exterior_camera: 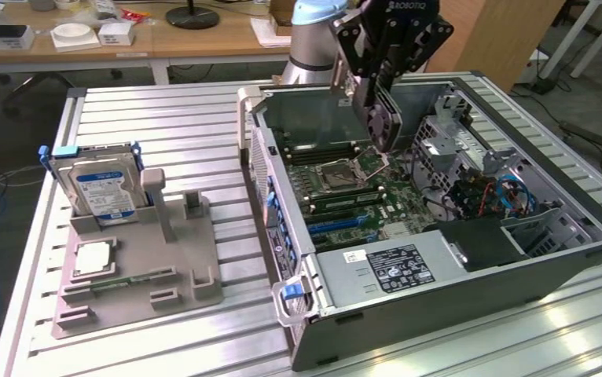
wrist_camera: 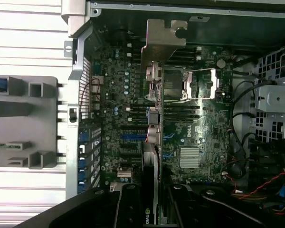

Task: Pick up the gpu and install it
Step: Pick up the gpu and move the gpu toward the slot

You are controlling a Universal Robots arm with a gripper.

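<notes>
In the exterior view an open computer case [exterior_camera: 552, 263] lies on a slatted table [exterior_camera: 175, 126], with a grey fixture [exterior_camera: 133, 302] at its nine o'clock carrying a hard drive [exterior_camera: 100, 188]. Over the motherboard [exterior_camera: 369, 200] the gripper [exterior_camera: 378, 94] clamps the gpu [exterior_camera: 383, 127] by both faces. The card stands on edge, above the CPU socket [exterior_camera: 351, 167]. A wooden desk [exterior_camera: 201, 41] sits beyond, at twelve o'clock.

The silver-grey round arm [exterior_camera: 306, 56] wears a pale blue cap. The black metal two-finger gripper [exterior_camera: 369, 94] has linked bars, pivot bolts and white ROBOTIQ lettering.
</notes>
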